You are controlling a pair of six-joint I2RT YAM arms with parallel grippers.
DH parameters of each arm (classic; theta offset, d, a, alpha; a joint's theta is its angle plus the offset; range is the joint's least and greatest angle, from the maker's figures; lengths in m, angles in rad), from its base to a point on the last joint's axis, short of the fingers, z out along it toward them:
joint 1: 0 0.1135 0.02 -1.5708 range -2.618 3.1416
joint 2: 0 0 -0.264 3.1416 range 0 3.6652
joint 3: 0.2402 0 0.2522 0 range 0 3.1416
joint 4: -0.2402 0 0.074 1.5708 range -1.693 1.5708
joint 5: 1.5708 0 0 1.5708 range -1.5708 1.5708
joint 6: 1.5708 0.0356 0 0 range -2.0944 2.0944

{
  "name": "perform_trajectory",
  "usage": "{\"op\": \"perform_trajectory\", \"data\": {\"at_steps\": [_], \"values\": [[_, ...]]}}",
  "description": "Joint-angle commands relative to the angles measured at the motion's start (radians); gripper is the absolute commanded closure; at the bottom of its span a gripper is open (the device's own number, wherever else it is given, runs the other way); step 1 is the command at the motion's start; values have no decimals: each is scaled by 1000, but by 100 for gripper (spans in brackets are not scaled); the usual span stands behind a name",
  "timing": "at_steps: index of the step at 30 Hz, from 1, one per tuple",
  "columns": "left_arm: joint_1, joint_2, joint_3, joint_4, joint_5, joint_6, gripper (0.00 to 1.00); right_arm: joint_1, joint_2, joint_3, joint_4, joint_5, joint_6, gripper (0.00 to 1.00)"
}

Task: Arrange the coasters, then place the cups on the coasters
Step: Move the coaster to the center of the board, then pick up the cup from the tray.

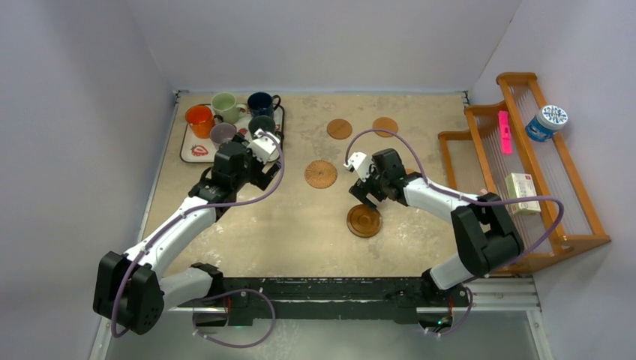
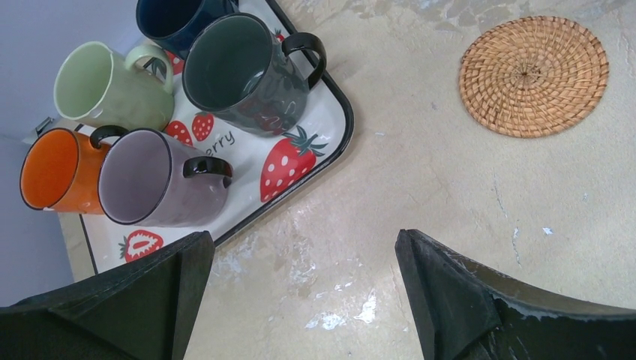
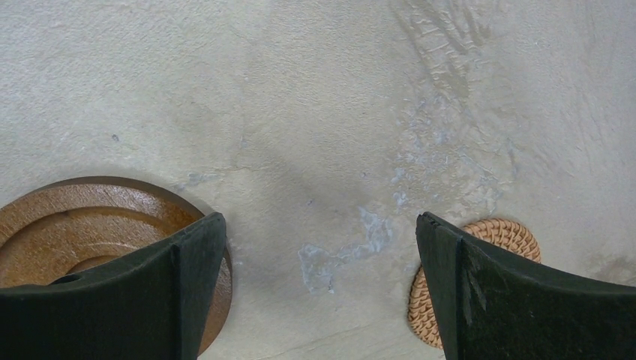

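Five cups stand on a strawberry-print tray [image 1: 193, 150] at the far left: orange [image 1: 200, 120], pale green [image 1: 224, 107], navy [image 1: 261, 103], mauve-grey [image 1: 223, 134] and dark green [image 1: 262, 124]. Two plain tan coasters [image 1: 339, 129] [image 1: 385, 126] lie at the back, a woven coaster [image 1: 321, 174] in the middle, and a dark ringed coaster [image 1: 364, 221] nearer. My left gripper [image 2: 304, 247] hangs open over bare table beside the tray's corner [image 2: 322, 127]. My right gripper [image 3: 321, 225] is open and holds nothing. It hangs between the ringed coaster [image 3: 75, 232] and a woven coaster [image 3: 517, 236].
A wooden rack [image 1: 525, 172] stands along the right edge. It holds a blue-and-white jar [image 1: 546, 122], a pink item [image 1: 505, 131] and a small box [image 1: 523, 193]. White walls close in the left, back and right sides.
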Motion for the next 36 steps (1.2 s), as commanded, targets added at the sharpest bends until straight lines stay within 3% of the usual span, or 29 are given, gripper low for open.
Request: {"op": "perform_trajectory", "data": {"at_steps": [1, 9, 17, 25, 36], "values": [[13, -23, -1, 43, -16, -18, 0, 14, -17, -3, -12, 3, -4, 1], [52, 10, 31, 115, -120, -40, 0, 14, -58, 93, 44, 143, 73, 1], [242, 99, 137, 132, -62, -68, 0, 14, -176, 143, -44, 114, 112, 1], [425, 290, 331, 145, 52, -137, 0, 13, -280, 77, -22, 29, 93, 1], [573, 696, 729, 21, 170, -189, 0, 13, -255, 37, 22, 4, 86, 1]]}}
